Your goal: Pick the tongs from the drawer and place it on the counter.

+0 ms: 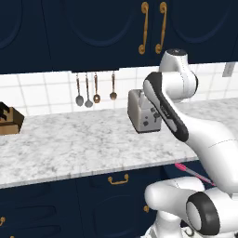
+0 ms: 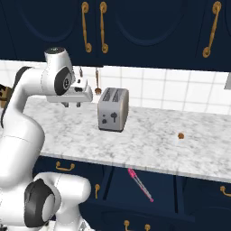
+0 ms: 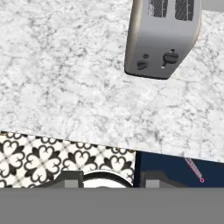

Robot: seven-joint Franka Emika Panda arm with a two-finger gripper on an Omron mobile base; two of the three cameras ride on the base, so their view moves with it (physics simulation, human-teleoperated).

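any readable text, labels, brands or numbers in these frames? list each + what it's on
None readable.
Toaster: its front carries a knob and a lever, with no lettering that can be made out.
Cabinet doors, drawer, counter: plain surfaces, no marks.
Tongs: no print visible.
Gripper: no label legible.

The tabletop (image 3: 65,87) edge covers the upper end of the tongs (image 3: 193,168) in the hand view, and the arm cuts off their lower end in the left base view. The toaster (image 3: 162,37) runs off the top. Can't tell how the claw (image 2: 72,104) jaws sit.
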